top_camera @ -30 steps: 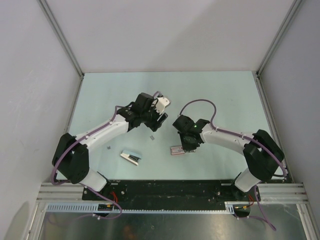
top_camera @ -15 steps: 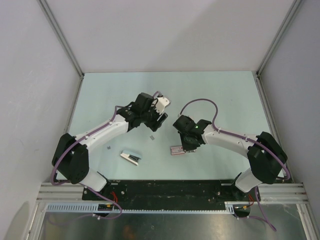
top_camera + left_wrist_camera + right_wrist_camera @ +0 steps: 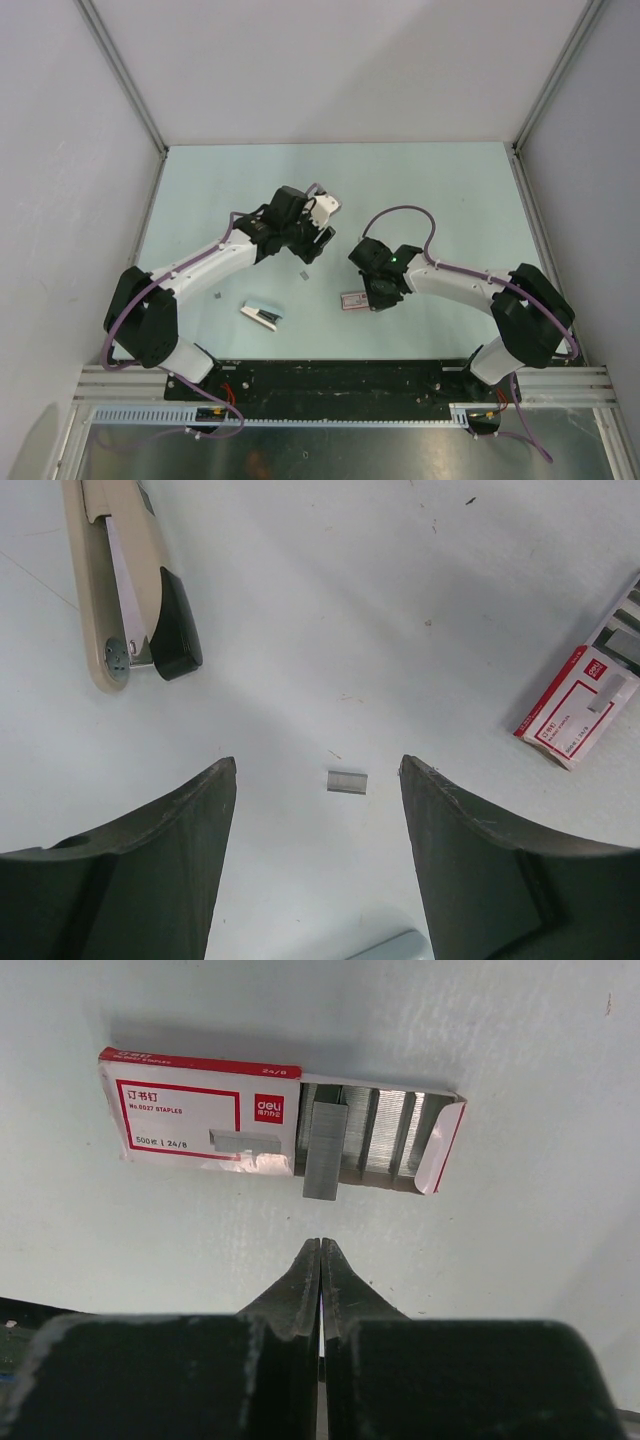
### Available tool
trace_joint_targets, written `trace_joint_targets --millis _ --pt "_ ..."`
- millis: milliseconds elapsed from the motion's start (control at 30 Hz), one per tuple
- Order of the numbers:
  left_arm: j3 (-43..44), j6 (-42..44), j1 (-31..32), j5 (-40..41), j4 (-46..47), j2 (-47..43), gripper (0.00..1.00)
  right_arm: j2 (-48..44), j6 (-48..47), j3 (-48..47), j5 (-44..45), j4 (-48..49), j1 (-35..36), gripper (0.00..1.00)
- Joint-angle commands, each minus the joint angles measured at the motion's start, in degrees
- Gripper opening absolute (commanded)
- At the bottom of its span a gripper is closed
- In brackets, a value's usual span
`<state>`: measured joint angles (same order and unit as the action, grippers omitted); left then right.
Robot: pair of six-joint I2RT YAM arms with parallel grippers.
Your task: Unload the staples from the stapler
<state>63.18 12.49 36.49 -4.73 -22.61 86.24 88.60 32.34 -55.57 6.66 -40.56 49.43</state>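
Note:
The stapler [image 3: 262, 315] is a beige bar with a black end, lying on the table near the left arm; it also shows in the left wrist view [image 3: 130, 580]. A red-and-white staple box [image 3: 200, 1110] lies with its tray slid open, also in the top view [image 3: 353, 299]. A grey ribbed strip of staples [image 3: 323, 1150] lies across the tray and overhangs its near edge. My right gripper [image 3: 320, 1242] is shut and empty, its tips just short of the strip. My left gripper [image 3: 318, 765] is open and empty above the table.
A small loose piece of staples [image 3: 347, 782] lies on the table between my left fingers, also in the top view [image 3: 304, 274]. Another small grey bit [image 3: 217, 295] lies left of the stapler. Grey walls [image 3: 80, 180] enclose the table on three sides.
My right gripper has drawn back slightly toward the near edge, away from the box. The left arm, the stapler and the box have not moved.

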Motion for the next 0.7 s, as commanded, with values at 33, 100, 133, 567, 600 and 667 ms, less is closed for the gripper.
trace_joint_targets --millis 33,100,133,567,600,667 --pt "-0.3 1.0 -0.3 -1.3 0.3 -2.6 0.71 -0.2 0.2 0.4 -0.6 2.6 0.3 0.0" --pt "-0.4 1.0 -0.3 -1.2 0.3 -2.7 0.71 0.3 0.1 0.5 -0.6 3.4 0.3 0.0" --pt "-0.4 1.1 -0.3 -1.1 0.3 -2.8 0.72 0.5 0.1 0.5 -0.5 3.7 0.2 0.0" --pt "-0.4 1.3 -0.4 -1.1 0.3 -2.8 0.71 0.9 0.3 1.6 -0.5 5.9 -0.4 0.0" --pt "-0.4 1.3 -0.3 -1.2 0.3 -2.9 0.71 0.8 0.3 1.7 -0.5 5.8 -0.4 0.0" --pt "-0.4 1.2 -0.4 -1.1 0.3 -2.9 0.71 0.7 0.4 1.8 -0.5 5.9 -0.4 0.0"
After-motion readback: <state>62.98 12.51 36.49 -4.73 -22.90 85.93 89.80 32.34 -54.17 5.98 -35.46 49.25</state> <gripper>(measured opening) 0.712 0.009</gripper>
